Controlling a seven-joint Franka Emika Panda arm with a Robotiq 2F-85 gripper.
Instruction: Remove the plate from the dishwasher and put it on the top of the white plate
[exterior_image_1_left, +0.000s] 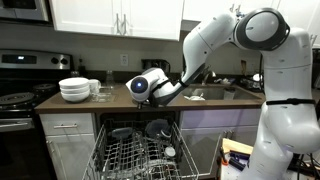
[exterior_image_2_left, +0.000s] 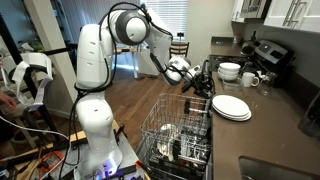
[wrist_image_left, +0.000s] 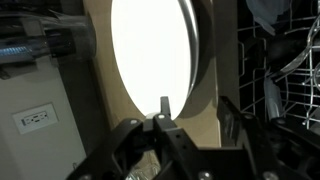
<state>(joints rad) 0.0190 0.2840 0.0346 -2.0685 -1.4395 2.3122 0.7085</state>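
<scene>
In the wrist view a plate (wrist_image_left: 150, 50) lies flat, its face glaring white and its rim grey. My gripper (wrist_image_left: 195, 108) is part open above the counter near the plate, with nothing between its fingers. In an exterior view the gripper (exterior_image_2_left: 200, 78) hangs over the counter edge, just left of the flat white plates stacked on the counter. The dishwasher (exterior_image_1_left: 135, 155) is open below, and its wire rack (exterior_image_2_left: 180, 135) is pulled out with dark dishes in it.
A stack of deep white bowls (exterior_image_1_left: 75, 90) (exterior_image_2_left: 230, 70) and a mug (exterior_image_2_left: 250, 78) stand on the counter near the stove (exterior_image_1_left: 20, 100). A sink (exterior_image_1_left: 210, 92) lies behind the arm. Rack wires (wrist_image_left: 290, 80) show at the right of the wrist view.
</scene>
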